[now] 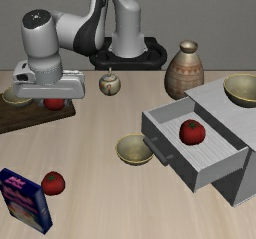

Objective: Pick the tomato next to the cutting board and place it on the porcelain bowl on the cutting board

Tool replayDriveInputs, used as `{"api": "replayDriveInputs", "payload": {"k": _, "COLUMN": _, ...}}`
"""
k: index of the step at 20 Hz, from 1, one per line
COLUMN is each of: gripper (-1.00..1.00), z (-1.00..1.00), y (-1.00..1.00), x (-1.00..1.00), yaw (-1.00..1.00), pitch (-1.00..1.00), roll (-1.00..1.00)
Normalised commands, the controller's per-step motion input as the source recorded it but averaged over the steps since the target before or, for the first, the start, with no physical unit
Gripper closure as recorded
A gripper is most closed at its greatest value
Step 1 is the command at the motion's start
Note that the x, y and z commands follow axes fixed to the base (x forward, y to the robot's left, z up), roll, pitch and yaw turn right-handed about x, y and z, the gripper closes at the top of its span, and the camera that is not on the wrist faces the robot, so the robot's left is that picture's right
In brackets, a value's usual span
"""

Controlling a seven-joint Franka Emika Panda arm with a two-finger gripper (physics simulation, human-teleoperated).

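Tomato (55,104): at the cutting board's (25,120) end toward the exterior view's right, directly under the gripper. Whether it rests there or hangs just above, I cannot tell.
Porcelain bowl (14,97): on the cutting board's opposite end, near the tomato but apart from it. The tomato is not yet in it.
Gripper (54,93): low over that same board end, right at the tomato. How far open it is, and whether it has hold, cannot be told.
Why so: probably a grasp or short carry toward the bowl.
Drawer tomato (192,132): well apart from the cutting board.
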Motion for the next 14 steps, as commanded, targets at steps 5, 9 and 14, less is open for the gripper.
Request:
{"api": "replayDriveInputs", "payload": {"k": 5, "gripper": 1.0, "z": 0.0, "y": -1.0, "x": 0.0, "yaw": 0.0, "pitch": 0.0, "roll": 0.0}}
{"api": "replayDriveInputs", "payload": {"k": 9, "gripper": 1.0, "z": 0.0, "y": -1.0, "x": 0.0, "yaw": 0.0, "pitch": 0.0, "roll": 0.0}}
{"api": "replayDriveInputs", "payload": {"k": 14, "gripper": 1.0, "z": 0.0, "y": -0.4, "x": -0.6, "yaw": 0.0, "pitch": 0.0, "roll": 0.0}}
